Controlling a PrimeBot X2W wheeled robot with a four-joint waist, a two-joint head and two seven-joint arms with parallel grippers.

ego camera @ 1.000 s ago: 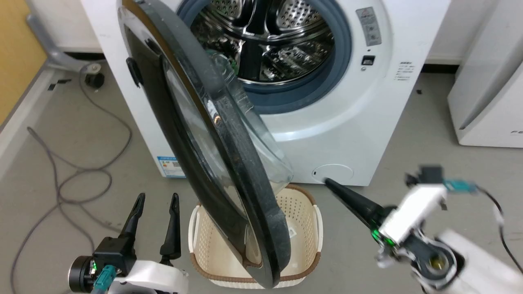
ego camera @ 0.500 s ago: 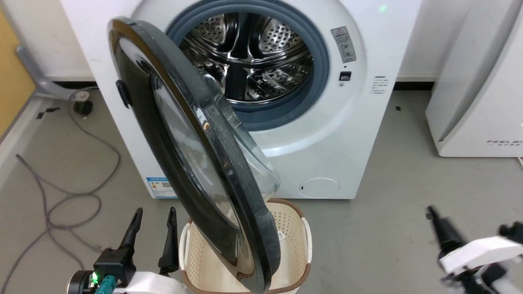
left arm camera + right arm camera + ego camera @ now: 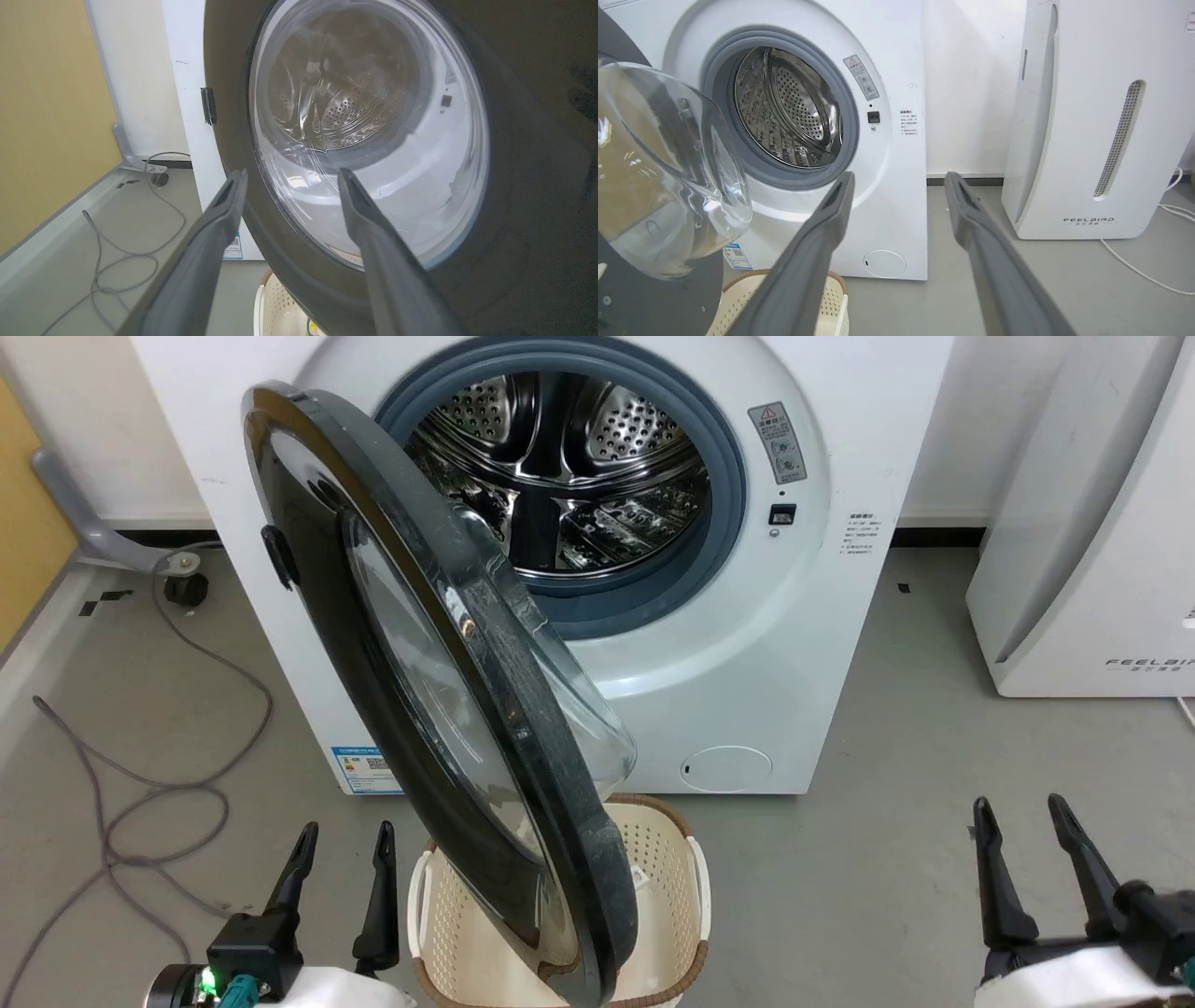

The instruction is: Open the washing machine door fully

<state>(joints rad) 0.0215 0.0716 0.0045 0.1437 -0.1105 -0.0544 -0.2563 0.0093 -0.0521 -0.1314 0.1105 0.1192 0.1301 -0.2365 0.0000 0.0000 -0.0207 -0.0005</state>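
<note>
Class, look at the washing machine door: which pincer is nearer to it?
Left. The left pincer sits just beside the washing machine door, at its outer face; the right pincer is far off on its inner side.

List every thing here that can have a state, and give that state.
washing machine door: open, swung wide on its hinge
drum: exposed, no laundry visible
round cap: shut
basket: upright under the door's lower edge, partly hidden by it
left hand: open, holding nothing
right hand: open, holding nothing
</note>
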